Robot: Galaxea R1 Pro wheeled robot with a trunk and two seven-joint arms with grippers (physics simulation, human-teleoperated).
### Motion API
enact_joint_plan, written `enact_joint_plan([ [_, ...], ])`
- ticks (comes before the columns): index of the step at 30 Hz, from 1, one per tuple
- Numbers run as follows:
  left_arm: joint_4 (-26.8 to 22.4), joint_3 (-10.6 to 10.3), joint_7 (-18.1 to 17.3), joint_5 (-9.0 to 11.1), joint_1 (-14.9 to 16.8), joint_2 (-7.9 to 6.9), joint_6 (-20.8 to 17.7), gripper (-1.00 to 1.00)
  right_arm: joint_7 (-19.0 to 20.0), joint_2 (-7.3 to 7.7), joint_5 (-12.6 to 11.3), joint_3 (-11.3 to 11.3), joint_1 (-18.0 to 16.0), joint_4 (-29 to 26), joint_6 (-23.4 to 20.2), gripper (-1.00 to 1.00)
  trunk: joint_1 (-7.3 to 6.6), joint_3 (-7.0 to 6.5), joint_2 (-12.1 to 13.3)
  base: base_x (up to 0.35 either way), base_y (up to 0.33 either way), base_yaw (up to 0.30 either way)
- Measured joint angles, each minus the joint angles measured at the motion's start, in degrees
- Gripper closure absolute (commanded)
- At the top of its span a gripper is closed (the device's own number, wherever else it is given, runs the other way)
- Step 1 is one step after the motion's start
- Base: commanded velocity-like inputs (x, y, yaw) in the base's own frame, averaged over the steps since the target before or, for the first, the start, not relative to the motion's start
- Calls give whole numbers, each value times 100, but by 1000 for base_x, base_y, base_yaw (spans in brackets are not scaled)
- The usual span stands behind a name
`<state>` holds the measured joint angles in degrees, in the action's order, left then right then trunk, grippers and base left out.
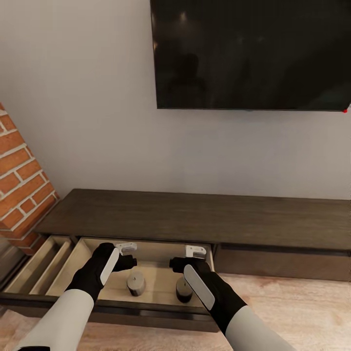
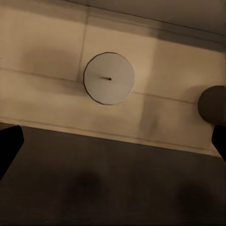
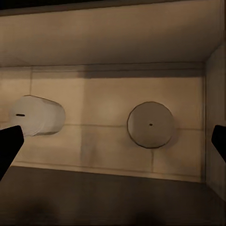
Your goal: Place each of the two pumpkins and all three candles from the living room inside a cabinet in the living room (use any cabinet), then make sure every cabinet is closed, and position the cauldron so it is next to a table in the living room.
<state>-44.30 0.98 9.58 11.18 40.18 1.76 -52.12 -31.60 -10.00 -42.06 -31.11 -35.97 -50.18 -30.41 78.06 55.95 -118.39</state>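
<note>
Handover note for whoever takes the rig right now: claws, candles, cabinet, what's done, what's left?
Left claw and right claw: open, empty, above the open drawer of the cabinet.
Two candles stand in that drawer: left candle, right candle.
Done: two candles in.
Left: third candle, both pumpkins, closing the drawers (the one beside the brick fireplace is open too), the cauldron.

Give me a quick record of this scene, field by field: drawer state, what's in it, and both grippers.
cabinet: long dark wood console below a wall TV
drawer: wide pale-lined drawer pulled open
contents: two candles, left one and right one, upright on the drawer floor
left gripper: above the drawer, jaws open, holding nothing
right gripper: above the drawer, jaws open, holding nothing
beside: brick fireplace at left
</note>
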Motion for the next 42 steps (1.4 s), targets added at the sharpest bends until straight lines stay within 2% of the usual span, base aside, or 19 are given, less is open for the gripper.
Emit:
enact_joint_plan([
  [29,0,8,7,-2,-1,-6,-5,-100,-4,0,2,0,-6,-10,-51,-100,-637,-521,1163,-4,0,0],
  [32,0,10,8,-2,-1,-7,-12,-100,-8,0,2,2,5,-167,-341,-100,-703,-574,1283,0,0,0],
  [36,-23,53,8,-5,-1,-14,-131,-100,-26,0,6,176,64,-977,-997,-100,-791,-647,1444,0,0,0],
  [39,-259,325,6,-10,-6,-29,-488,-100,-63,0,16,393,95,-1565,-1341,-100,-857,-700,1564,0,0,0],
  [42,-645,545,8,-26,-111,-18,-655,-100,-108,0,14,610,205,-1740,-1631,-100,-922,-754,1684,0,0,0],
])
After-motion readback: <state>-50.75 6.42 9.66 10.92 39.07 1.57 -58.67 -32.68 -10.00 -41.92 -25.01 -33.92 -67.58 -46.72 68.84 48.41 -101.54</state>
